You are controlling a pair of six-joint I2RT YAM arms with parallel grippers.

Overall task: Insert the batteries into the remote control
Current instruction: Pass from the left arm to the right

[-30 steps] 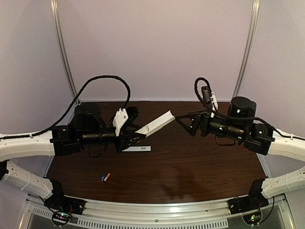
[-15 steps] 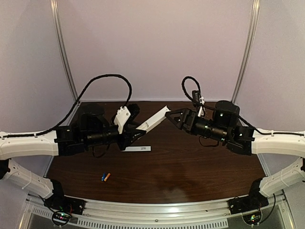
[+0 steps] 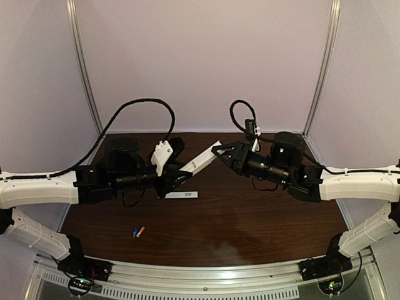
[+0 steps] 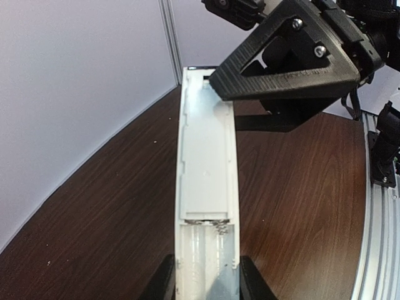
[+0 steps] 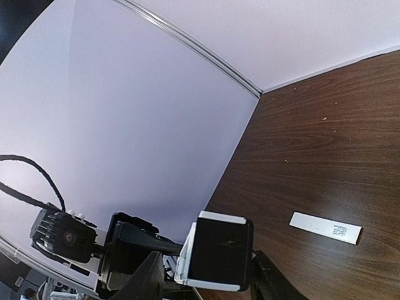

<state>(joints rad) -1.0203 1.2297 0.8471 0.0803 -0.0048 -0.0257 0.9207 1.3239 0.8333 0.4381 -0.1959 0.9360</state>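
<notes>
Remote control (image 3: 201, 160): raised over the table (image 3: 250, 219), spanning both grippers.
Left gripper (image 4: 206, 278): clamped on the compartment end.
Right gripper (image 5: 212, 281): jaws flank the dark end; contact unclear.
Battery compartment (image 4: 206, 250): uncovered, only springs inside.
Batteries (image 3: 138, 231): together on the table's near part.

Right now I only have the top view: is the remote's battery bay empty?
Observer: Yes. The left wrist view looks straight into the remote. Its bay is open and empty, with a spring showing at its edge.
Operator: Is the right tool on the far end?
Observer: In the right wrist view, the remote's dark end sits between the right tool's fingers. I cannot tell whether they press it.
Operator: And the near end?
Observer: The left tool grips it, with a finger against each side.
</notes>
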